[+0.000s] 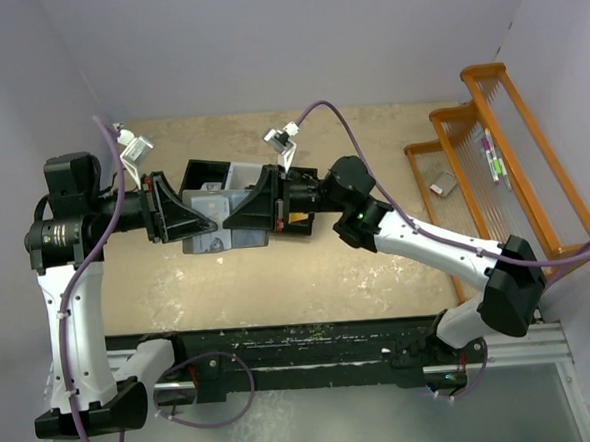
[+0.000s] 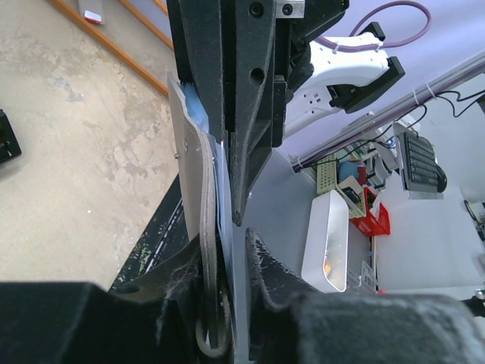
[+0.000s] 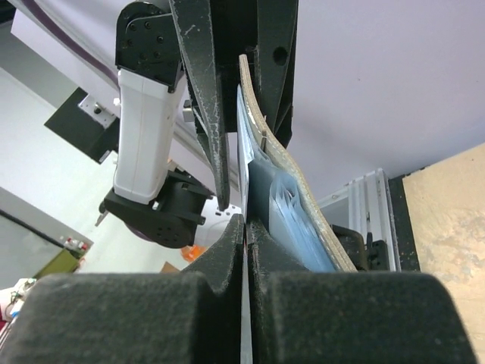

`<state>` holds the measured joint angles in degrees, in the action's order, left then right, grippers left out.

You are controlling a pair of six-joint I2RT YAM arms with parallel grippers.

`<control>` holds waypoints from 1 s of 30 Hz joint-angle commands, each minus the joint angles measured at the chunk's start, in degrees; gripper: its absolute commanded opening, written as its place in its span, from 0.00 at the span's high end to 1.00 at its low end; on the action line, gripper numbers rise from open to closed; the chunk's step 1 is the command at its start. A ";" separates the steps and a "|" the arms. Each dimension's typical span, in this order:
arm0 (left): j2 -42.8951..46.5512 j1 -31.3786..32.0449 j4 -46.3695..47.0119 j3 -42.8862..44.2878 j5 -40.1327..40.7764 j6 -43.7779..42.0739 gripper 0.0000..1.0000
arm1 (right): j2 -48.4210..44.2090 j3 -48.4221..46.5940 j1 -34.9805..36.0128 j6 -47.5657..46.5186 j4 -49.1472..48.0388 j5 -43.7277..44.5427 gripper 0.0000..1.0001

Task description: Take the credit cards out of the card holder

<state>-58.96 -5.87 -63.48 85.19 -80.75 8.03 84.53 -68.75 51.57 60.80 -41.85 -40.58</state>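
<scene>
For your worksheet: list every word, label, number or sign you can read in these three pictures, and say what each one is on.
No text can be read in any view.
On the card holder: no print visible.
On the keyboard: keys too small to read.
On the red box: blurred.
On the orange rack: the small things in it are too small to read.

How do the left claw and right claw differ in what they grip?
The left claw is slightly open around the card holder; the right claw pinches a thin pale sheet inside it, possibly a card. The left claw reaches from the left, the right claw from the right. Only the right claw is shut.
</scene>
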 commanded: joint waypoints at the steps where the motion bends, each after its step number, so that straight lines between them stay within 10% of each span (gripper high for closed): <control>1: 0.84 0.16 1.13 2.19 -3.28 0.79 0.71 | -1.31 0.59 -0.26 1.87 -6.23 -1.39 1.00; 30: 1.83 0.16 7.62 1.23 -4.99 8.40 0.91 | -4.29 5.47 -2.55 6.23 -12.69 -3.34 0.99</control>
<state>-57.93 -5.87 -59.05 85.19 -82.50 14.52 82.11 -63.72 49.69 64.53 -48.07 -42.22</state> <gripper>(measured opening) 0.142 0.041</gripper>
